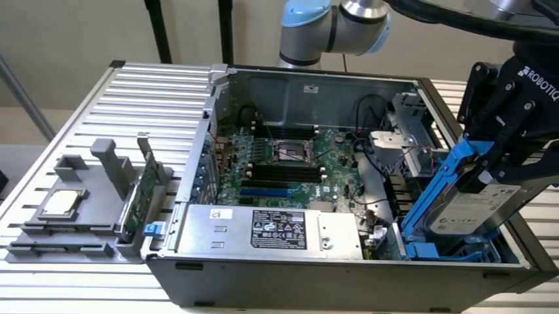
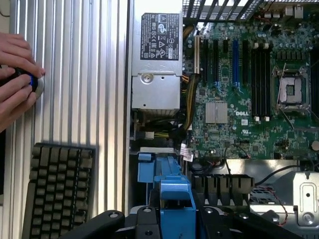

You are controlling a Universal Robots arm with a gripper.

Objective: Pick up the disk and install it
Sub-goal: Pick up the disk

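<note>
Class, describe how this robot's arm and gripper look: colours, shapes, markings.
The arm has rounded silver-grey joints with light blue caps. The gripper is black and angular, with white ROBOTIQ lettering. A thick black cable runs above it.

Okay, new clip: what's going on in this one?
The robot arm's gripper is clamped on the disk, a hard drive in a blue carrier, and holds it tilted over the open computer case. The drive's lower end reaches down to the blue drive bay at the case corner on the exterior view's right, and it is not yet lying flat in place. Beside the case, a person's hand sits near a keyboard.
</note>
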